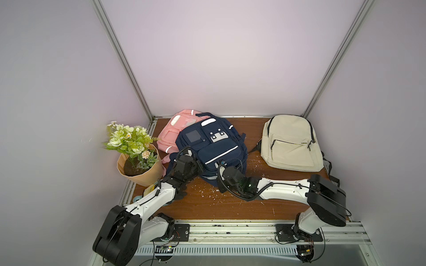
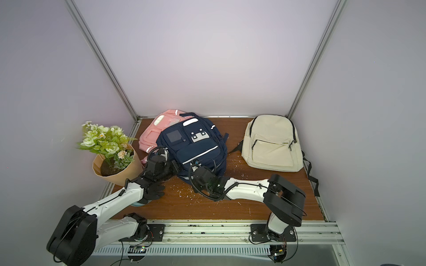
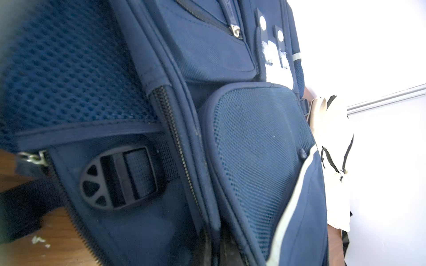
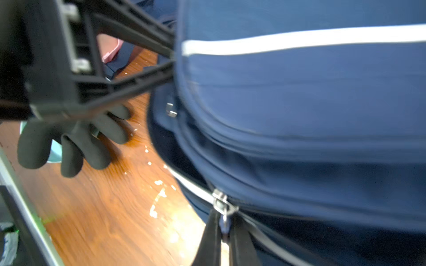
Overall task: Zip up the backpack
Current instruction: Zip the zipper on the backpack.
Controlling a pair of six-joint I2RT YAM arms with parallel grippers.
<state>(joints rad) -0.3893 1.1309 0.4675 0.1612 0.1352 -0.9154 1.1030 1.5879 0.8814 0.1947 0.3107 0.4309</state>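
I had the right claw (image 4: 225,222) pinched on the zipper pull (image 4: 221,203). The left claw (image 4: 171,58) clamped the backpack (image 4: 299,92) at its edge, likely as a brace.

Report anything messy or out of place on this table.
Yes: white flecks litter the table in front of the navy backpack, like spilled debris. A black glove lies loose under the left arm. The navy backpack lies askew over the pink backpack.
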